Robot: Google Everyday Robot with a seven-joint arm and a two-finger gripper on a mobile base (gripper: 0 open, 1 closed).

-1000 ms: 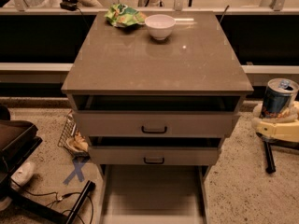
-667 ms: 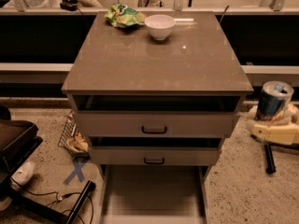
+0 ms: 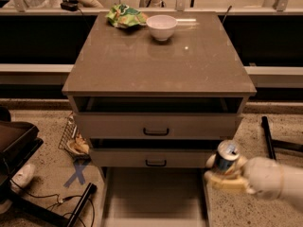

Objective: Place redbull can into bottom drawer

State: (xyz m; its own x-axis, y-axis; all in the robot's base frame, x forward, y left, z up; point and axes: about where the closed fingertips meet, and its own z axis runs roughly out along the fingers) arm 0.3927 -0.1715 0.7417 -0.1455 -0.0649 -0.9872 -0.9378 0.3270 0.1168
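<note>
The redbull can (image 3: 227,156), blue and silver with a silver top, is held upright in my gripper (image 3: 226,173), which comes in from the lower right and is shut on it. The can hangs just above the right side wall of the bottom drawer (image 3: 154,195). That drawer is a wide light-grey tray pulled out at the foot of the cabinet, and its inside looks bare. Above it are two drawers with black handles (image 3: 156,132).
The cabinet top (image 3: 158,60) carries a white bowl (image 3: 161,26) and a green chip bag (image 3: 124,16) at the back. A wire basket (image 3: 73,141) and a blue floor cross (image 3: 75,174) lie to the left. A black chair base (image 3: 28,183) is at lower left, a black bar (image 3: 268,136) at right.
My gripper has carried the can left and down, from beside the cabinet's right side to just over the right edge of the open bottom drawer.
</note>
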